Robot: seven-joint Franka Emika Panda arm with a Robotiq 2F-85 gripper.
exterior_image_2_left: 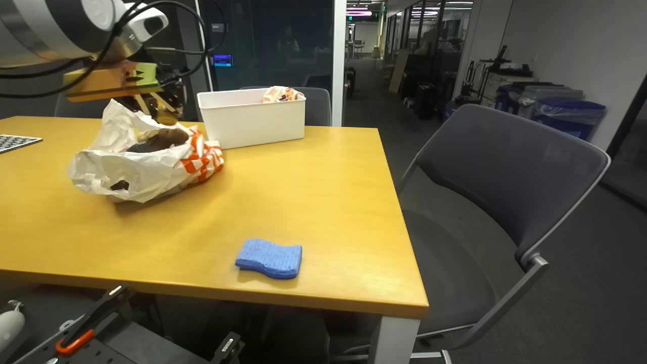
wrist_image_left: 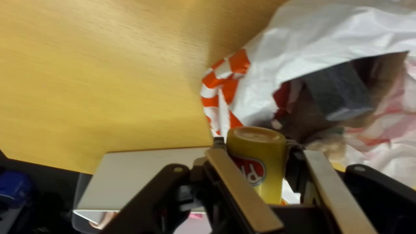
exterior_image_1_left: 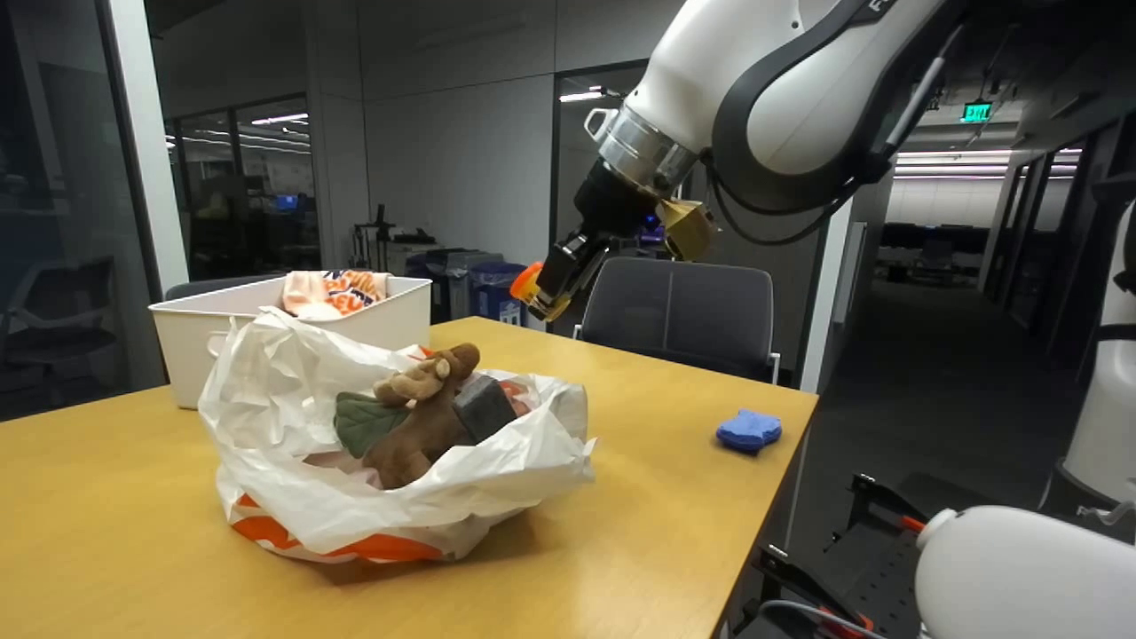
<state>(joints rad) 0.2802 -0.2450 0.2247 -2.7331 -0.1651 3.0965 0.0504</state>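
Note:
My gripper (wrist_image_left: pixel 256 146) is shut on a small yellow can (wrist_image_left: pixel 268 156) with a red oval label; the can also shows an orange end (exterior_image_1_left: pixel 525 281) in an exterior view. The gripper (exterior_image_1_left: pixel 555 288) holds it in the air above the table, behind the plastic bag. The white and orange plastic bag (exterior_image_1_left: pixel 293 497) lies open on the table. In it are a brown plush animal (exterior_image_1_left: pixel 417 444), a dark green leaf shape (exterior_image_1_left: pixel 368 423) and a grey block (exterior_image_1_left: pixel 484 408). In the other exterior view the gripper (exterior_image_2_left: pixel 167 108) is partly hidden by the wrist parts.
A white bin (exterior_image_2_left: pixel 252 121) with a peach and orange cloth (exterior_image_1_left: pixel 333 293) stands behind the bag. A blue sponge-like pad lies near the table edge. A dark chair (exterior_image_2_left: pixel 510 172) stands at the table end. A checkered board (exterior_image_2_left: pixel 17 142) lies on the table.

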